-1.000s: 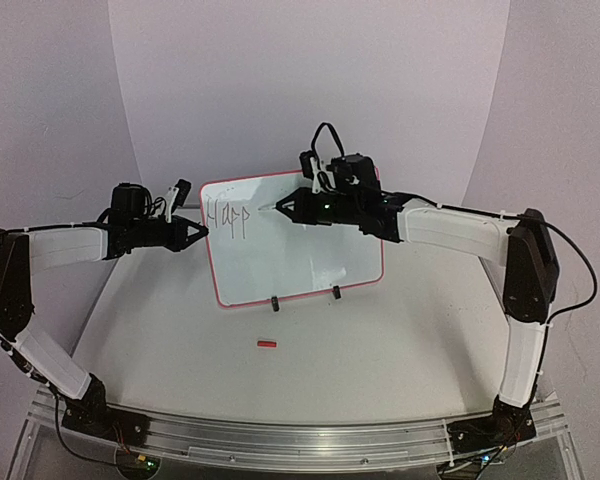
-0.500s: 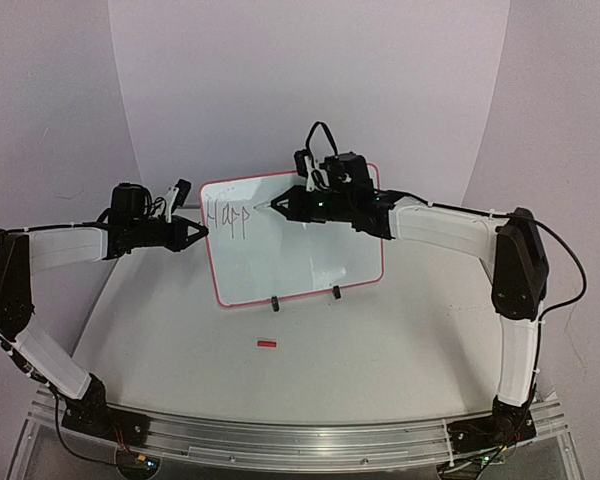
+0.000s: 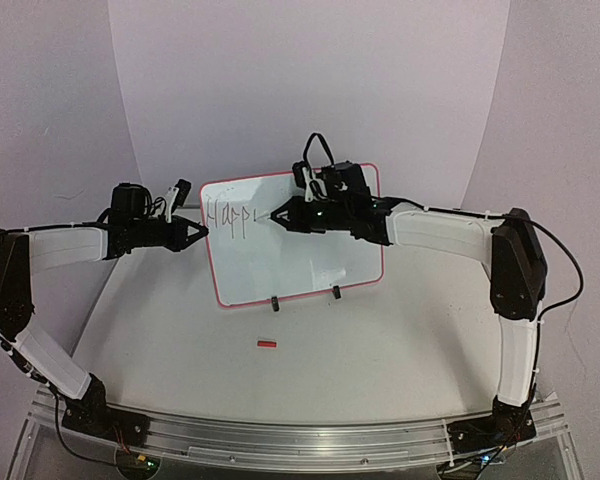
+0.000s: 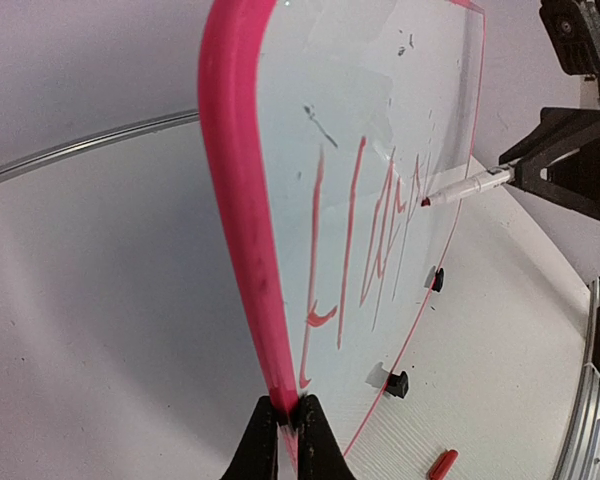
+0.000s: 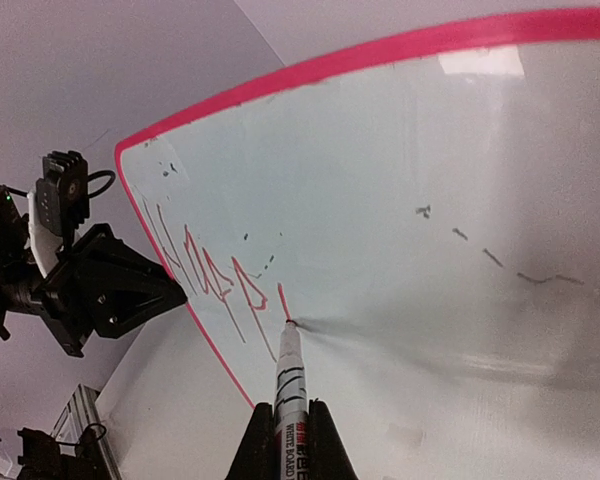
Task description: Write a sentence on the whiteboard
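The whiteboard [image 3: 310,250] with its red frame stands tilted on two small black feet near the table's back. My left gripper [image 3: 202,232] is shut on the board's left frame edge [image 4: 242,200]. My right gripper [image 3: 276,215] is shut on a white marker [image 5: 288,375], whose tip touches the board [image 5: 430,250]. The partly written sentence [image 3: 228,219] reads "Happ" plus a short fresh stroke; these letters [image 5: 215,280] show red in the right wrist view. In the left wrist view the marker [image 4: 465,187] meets the writing [image 4: 365,240] from the right.
A small red marker cap [image 3: 267,344] lies on the table in front of the board, also seen as the cap [image 4: 442,464] in the left wrist view. The board's black feet [image 3: 275,302] rest on the table. A purple backdrop rises behind.
My right gripper has moved leftward and slightly down along the board with the marker, adding a short stroke after "Happ". The left arm and board have not moved.
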Tool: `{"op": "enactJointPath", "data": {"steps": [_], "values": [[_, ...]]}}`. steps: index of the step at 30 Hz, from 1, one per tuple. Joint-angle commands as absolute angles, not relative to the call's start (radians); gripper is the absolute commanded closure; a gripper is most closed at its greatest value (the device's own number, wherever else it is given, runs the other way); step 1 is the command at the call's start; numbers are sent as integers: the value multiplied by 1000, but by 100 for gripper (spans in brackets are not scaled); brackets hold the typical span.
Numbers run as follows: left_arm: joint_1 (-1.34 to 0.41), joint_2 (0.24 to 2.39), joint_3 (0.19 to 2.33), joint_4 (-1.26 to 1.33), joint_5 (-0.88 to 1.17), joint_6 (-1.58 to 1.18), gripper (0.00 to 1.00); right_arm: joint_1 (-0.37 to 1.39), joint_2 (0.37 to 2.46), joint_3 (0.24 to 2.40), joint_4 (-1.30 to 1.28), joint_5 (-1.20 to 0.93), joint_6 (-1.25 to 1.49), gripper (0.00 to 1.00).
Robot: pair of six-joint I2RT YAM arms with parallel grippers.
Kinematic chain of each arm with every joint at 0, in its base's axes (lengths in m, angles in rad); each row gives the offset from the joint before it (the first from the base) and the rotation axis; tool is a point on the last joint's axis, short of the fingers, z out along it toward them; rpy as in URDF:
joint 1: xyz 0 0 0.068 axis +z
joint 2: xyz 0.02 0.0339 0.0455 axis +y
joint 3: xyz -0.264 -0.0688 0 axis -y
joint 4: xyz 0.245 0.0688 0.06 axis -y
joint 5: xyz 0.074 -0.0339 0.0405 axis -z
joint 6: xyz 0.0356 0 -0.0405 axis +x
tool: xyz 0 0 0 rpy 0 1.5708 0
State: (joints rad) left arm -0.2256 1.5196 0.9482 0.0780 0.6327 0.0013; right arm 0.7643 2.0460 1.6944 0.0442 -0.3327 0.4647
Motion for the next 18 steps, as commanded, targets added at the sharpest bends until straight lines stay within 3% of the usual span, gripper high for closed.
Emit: {"op": "enactJointPath", "data": {"steps": [1,18], "values": [[-229,1518,982,49,594,63,100,763,2022,1666,51,-331,475,100],[-230,1516,981,47,591,61,100,762,1950,1707,114,-376,480,100]]}}
